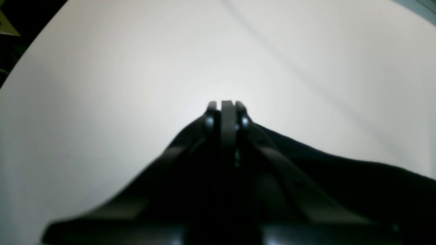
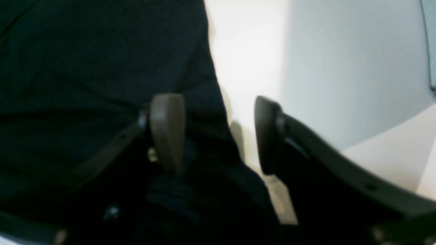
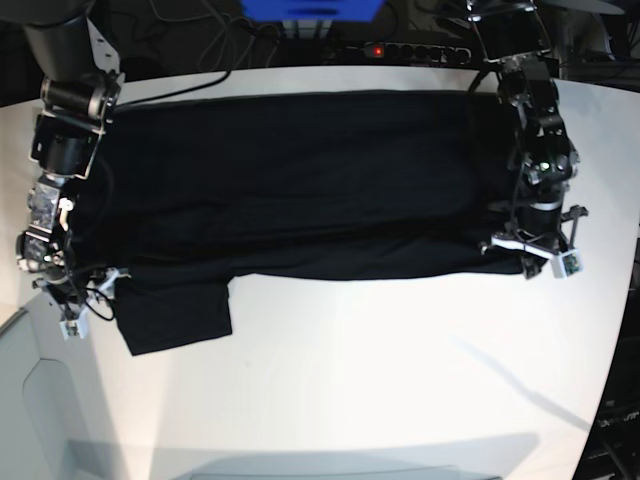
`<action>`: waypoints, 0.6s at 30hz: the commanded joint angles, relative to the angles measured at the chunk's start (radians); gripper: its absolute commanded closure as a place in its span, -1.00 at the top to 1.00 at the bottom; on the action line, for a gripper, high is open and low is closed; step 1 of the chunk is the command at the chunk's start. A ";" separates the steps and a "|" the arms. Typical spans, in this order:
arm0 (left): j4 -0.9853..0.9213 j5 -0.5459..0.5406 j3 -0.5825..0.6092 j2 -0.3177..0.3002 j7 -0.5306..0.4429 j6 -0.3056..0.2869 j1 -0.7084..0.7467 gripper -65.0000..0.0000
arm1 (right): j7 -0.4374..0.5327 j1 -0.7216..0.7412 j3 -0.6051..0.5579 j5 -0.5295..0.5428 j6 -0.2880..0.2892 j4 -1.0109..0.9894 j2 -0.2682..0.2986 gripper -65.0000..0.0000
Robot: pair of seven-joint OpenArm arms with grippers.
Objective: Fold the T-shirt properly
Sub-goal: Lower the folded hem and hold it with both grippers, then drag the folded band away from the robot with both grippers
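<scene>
The black T-shirt (image 3: 300, 190) lies spread in a long band across the white table (image 3: 380, 380), one sleeve (image 3: 175, 315) sticking out toward the front left. My right gripper (image 2: 218, 132) stands open at that left end. One of its fingers (image 2: 167, 132) is over the cloth (image 2: 85, 85); the other is over bare table, and the shirt's edge runs between them. In the base view this gripper (image 3: 75, 300) sits beside the sleeve. My left gripper (image 1: 227, 105) is shut at the shirt's front right corner (image 3: 535, 260), with black cloth (image 1: 340, 177) drawn up to its tips.
A power strip (image 3: 400, 48) with a red light, a blue object (image 3: 310, 8) and cables lie behind the table's far edge. The table's edge curves in close by my right arm at the left. Bare white table fills the front half.
</scene>
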 commanded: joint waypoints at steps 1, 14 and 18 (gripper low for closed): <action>0.021 0.004 -0.002 -0.010 -0.028 0.000 -0.013 -1.00 | 0.027 0.029 0.005 0.014 0.019 0.015 0.015 0.14; 0.023 0.002 -0.002 -0.013 -0.028 0.000 0.003 -1.00 | 0.079 0.056 0.005 0.014 0.019 -0.109 0.012 0.22; 0.023 0.004 -0.002 -0.013 -0.028 0.000 0.003 -1.00 | 0.079 0.050 0.002 0.014 0.021 -0.111 0.011 0.21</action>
